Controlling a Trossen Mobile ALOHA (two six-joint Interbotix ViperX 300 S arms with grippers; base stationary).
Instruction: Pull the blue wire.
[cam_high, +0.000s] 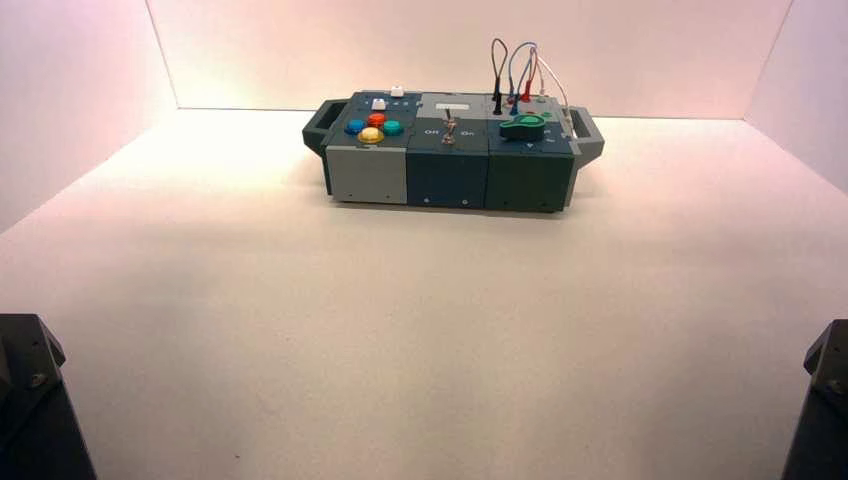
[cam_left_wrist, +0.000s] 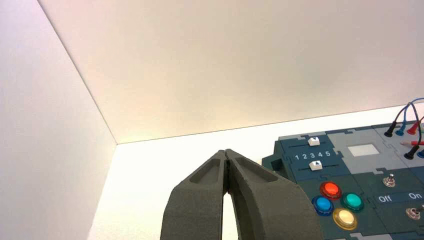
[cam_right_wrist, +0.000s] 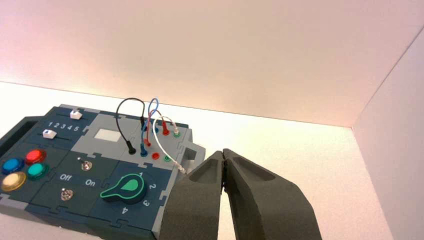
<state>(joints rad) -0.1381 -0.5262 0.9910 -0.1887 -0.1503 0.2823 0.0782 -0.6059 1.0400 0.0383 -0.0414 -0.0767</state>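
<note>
The blue wire (cam_high: 517, 62) arches in a thin loop above the far right part of the box (cam_high: 447, 175), its blue plug set in the top panel. In the right wrist view the blue wire (cam_right_wrist: 153, 104) stands between a black wire (cam_right_wrist: 125, 102) and a red-plugged wire (cam_right_wrist: 165, 131). Its plug end also shows in the left wrist view (cam_left_wrist: 400, 132). My left gripper (cam_left_wrist: 226, 151) is shut and empty, well short of the box's left end. My right gripper (cam_right_wrist: 223, 151) is shut and empty, short of the box's right end. Both arms sit parked at the near corners.
The box also bears a green knob (cam_right_wrist: 125, 188), two toggle switches (cam_right_wrist: 86, 164), several round coloured buttons (cam_left_wrist: 334, 199), two white sliders (cam_left_wrist: 314, 141) and a white wire (cam_right_wrist: 161, 145). White walls enclose the table at the back and both sides.
</note>
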